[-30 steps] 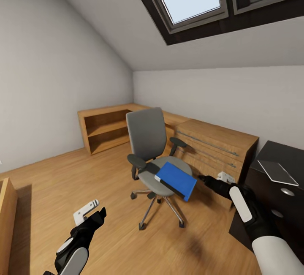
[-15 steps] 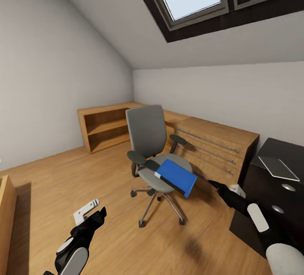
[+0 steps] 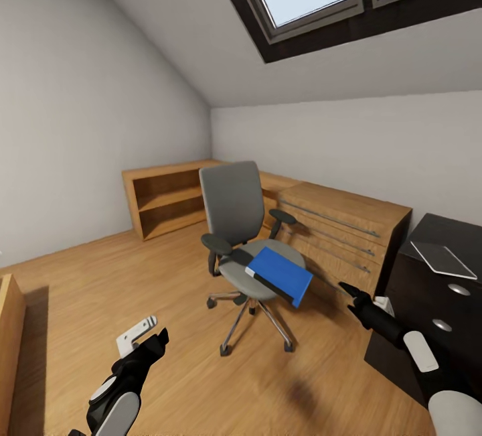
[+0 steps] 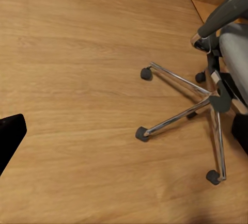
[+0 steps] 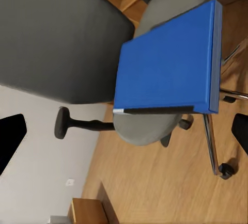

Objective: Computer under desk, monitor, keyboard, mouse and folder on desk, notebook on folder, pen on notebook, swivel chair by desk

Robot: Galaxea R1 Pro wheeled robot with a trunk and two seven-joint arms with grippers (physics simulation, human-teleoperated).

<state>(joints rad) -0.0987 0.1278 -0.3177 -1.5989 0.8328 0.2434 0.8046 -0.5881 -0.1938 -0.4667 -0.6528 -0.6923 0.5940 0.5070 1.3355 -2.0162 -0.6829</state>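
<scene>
Now my right arm has pulled back from the swivel chair [image 3: 244,235]: a second ago the right gripper [image 3: 349,291] sat close by the edge of the blue folder [image 3: 281,274], and it has since dropped lower and toward the desk [image 3: 442,275] side, leaving a clear gap. The folder lies across the seat where it was, one corner hanging over the front edge, so the lift onto the desk is not yet done, and I judge this as a re-approach rather than a grab. From the right wrist camera the folder [image 5: 168,64] sits square ahead with its dark spine toward me, and the two fingertips frame the picture wide apart, so those jaws are spread and empty. My left gripper [image 3: 155,341] hangs low over the floor, holding nothing I can see; its wrist view catches both dark fingertips wide apart at the picture's edges, so its jaws are open. The desk is cut off at the picture's edge, with a flat grey item [image 3: 443,258] on top that I cannot identify.
</scene>
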